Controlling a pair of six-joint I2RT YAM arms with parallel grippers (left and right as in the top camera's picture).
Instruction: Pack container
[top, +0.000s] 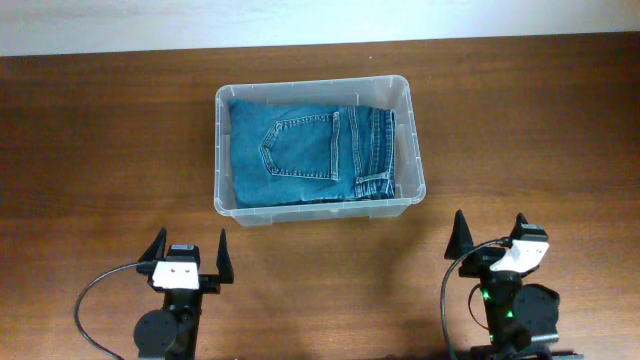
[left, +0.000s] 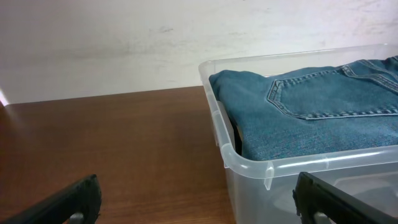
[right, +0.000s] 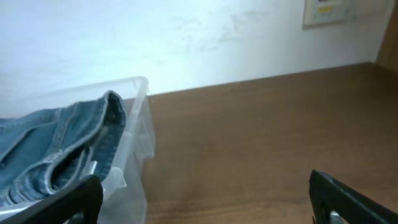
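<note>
The clear plastic container (top: 222, 150) stands at the table's middle with folded blue jeans (top: 300, 150) lying inside, back pocket up. The jeans fill most of it. My left gripper (top: 188, 252) is open and empty near the front edge, below the container's left corner. My right gripper (top: 489, 232) is open and empty to the front right of the container. In the left wrist view the container's near wall (left: 292, 180) and the jeans (left: 311, 118) show ahead and right of the fingers (left: 199, 202). In the right wrist view the container corner (right: 134, 124) and jeans (right: 56, 149) lie left of the fingers (right: 205, 199).
The brown wooden table (top: 100, 150) stretches on both sides of the container. A white wall (left: 124, 43) runs behind the table's far edge. A framed plate (right: 329, 11) hangs on the wall at the far right.
</note>
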